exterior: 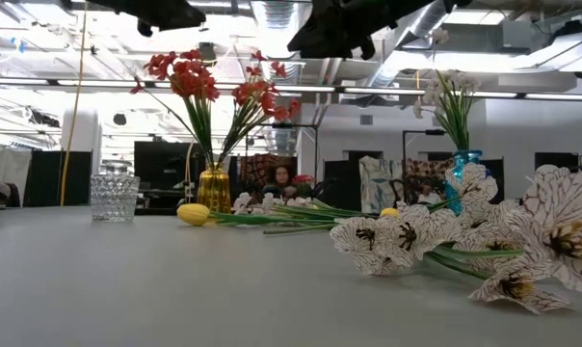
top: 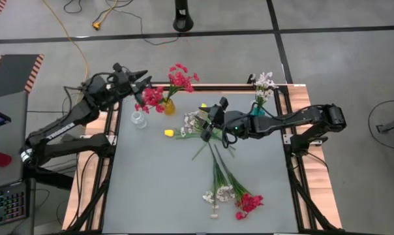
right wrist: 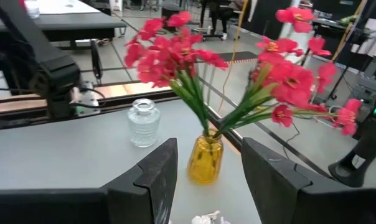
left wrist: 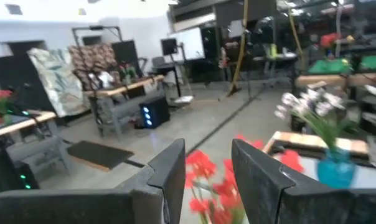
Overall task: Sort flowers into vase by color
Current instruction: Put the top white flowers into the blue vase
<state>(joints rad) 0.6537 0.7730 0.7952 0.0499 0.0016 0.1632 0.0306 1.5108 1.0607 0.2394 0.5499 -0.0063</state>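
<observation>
Two red-pink sprays (top: 179, 78) stand with their stems in a yellow vase (top: 169, 107). My left gripper (top: 143, 81) hovers open above the left spray (top: 151, 98), whose blossoms (left wrist: 206, 171) show beyond its fingers. White blossoms (top: 263, 81) stand in a blue vase (top: 257, 110). A clear glass vase (top: 139, 119) stands beside the yellow one. My right gripper (top: 205, 123) is open, raised over a heap of white sprays (top: 194, 121) and a yellow bud (top: 169, 132) lying on the table. It faces the yellow vase (right wrist: 205, 159).
More sprays lie toward the near edge, with white blossoms (top: 218, 194) and red ones (top: 248, 203), their stems pointing at the heap. A second yellow bud (top: 203, 105) lies by the right gripper. Bare grey table (top: 151, 189) spreads on the near left. People sit beyond the far edge (exterior: 283, 180).
</observation>
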